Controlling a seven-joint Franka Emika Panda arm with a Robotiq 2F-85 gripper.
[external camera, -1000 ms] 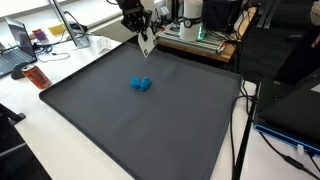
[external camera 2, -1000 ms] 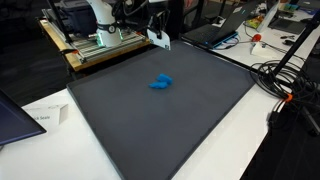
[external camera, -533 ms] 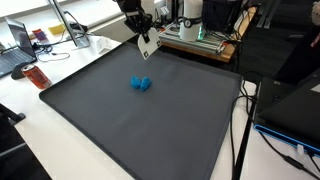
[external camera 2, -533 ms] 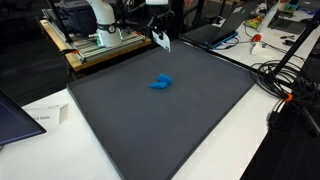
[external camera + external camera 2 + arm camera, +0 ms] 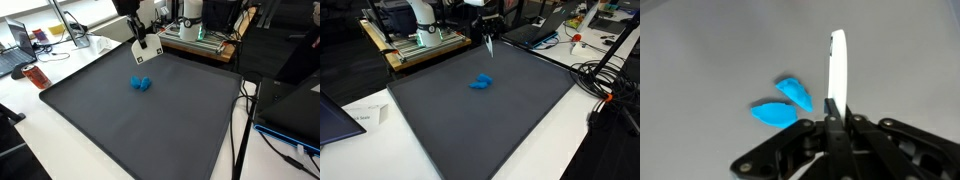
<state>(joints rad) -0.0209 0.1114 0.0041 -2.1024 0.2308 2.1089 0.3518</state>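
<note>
Wrist view — card [image 5: 837,62] in tool [image 5: 832,112]

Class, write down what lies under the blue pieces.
The dark grey mat lies directly under the blue pieces. The white table shows around the mat's edges; whatever the mat covers beneath them is hidden.

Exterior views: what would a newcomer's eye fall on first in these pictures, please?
The bright blue pieces stand out first, lying alone near the middle of the big dark mat. Next comes the gripper, shut on a thin white card and held in the air above the mat's far side, apart from the blue pieces.
</note>
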